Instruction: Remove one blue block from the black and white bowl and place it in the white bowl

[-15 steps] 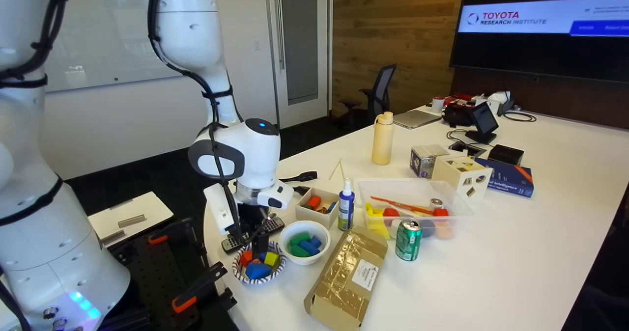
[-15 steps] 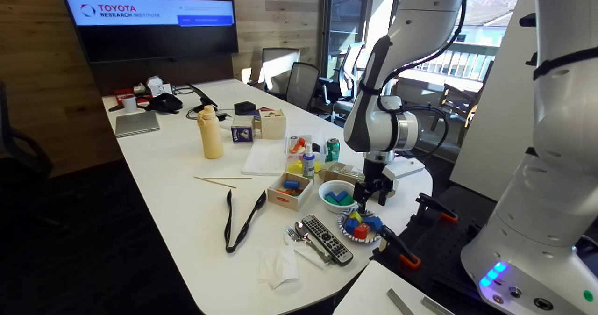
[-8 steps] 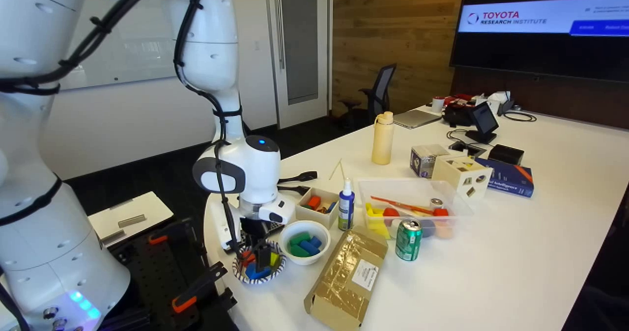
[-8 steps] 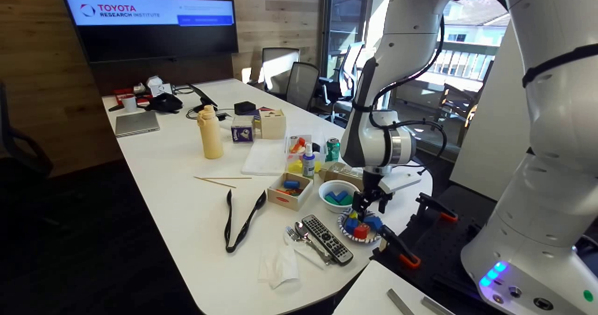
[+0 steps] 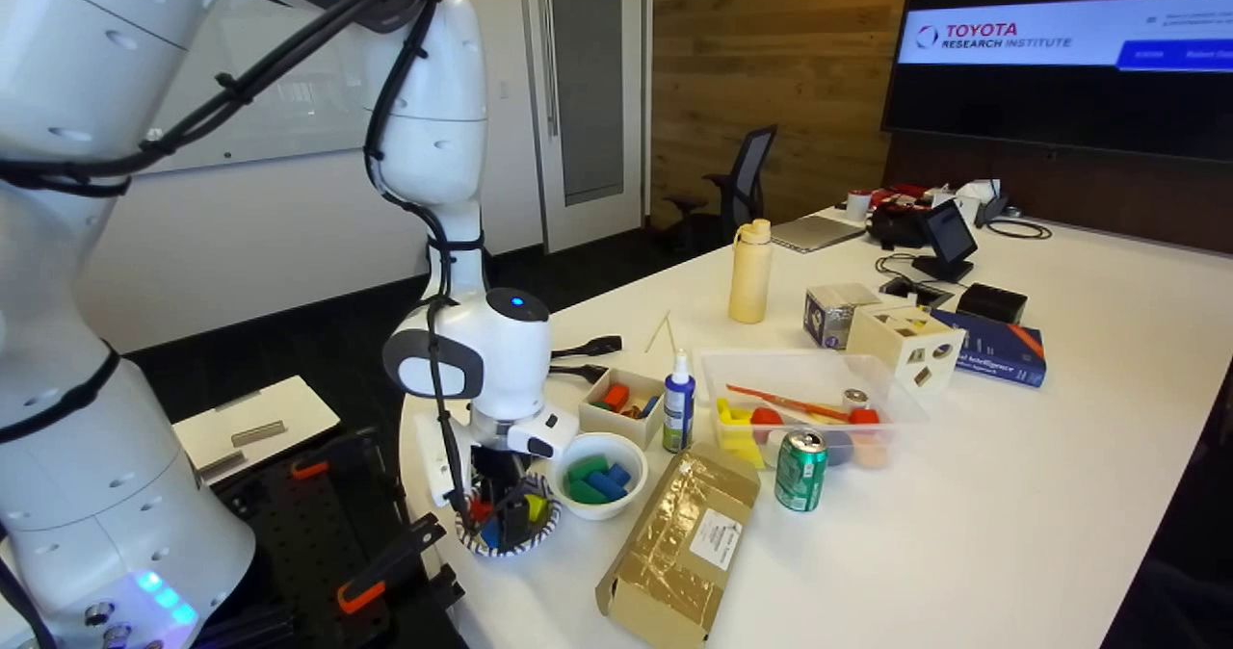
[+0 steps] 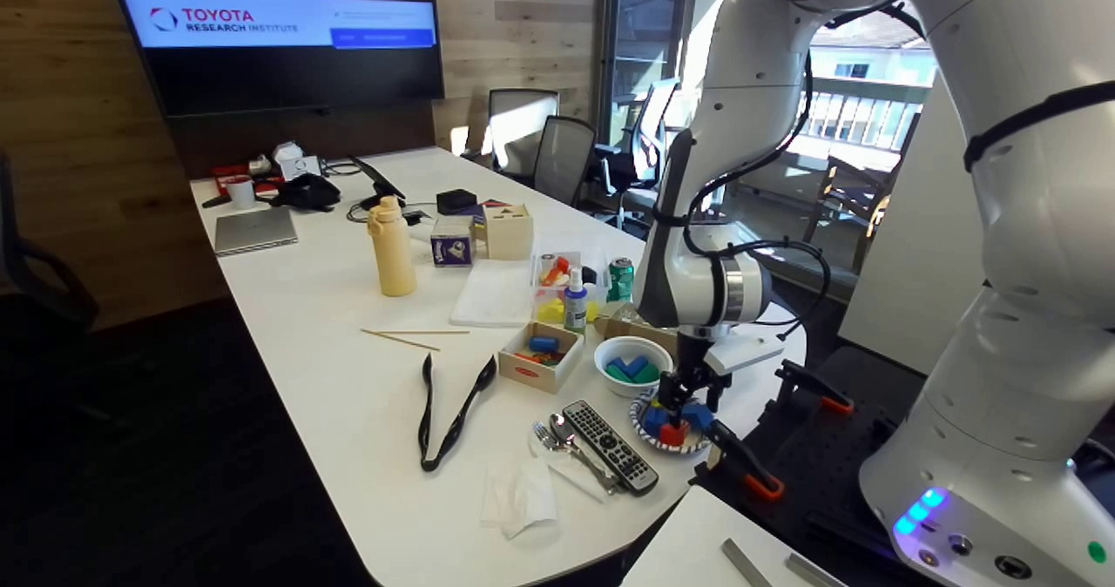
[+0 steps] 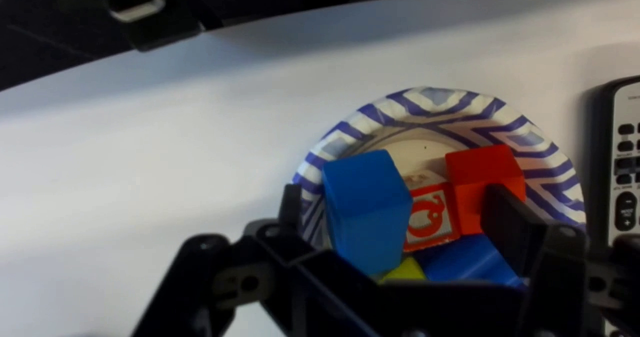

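- My jaws: wide apart, nothing held.
- Blue block (image 7: 367, 207) between them, in the blue and white bowl (image 7: 532, 139) by the bench (image 7: 150, 152) edge nearest me.
- I'd dodge the red block (image 7: 482, 172), then squeeze!

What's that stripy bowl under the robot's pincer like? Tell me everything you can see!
The stripy bowl is round and white, with dark bluish zigzags, greyish diamonds and a rim that looks like crinkled paper. It sits upright on the table, right beside the white bowl; whether they touch, I can't tell. Inside are blue blocks, a red block, a yellow block and a picture block. The open pincer is right over it, hiding part of it.
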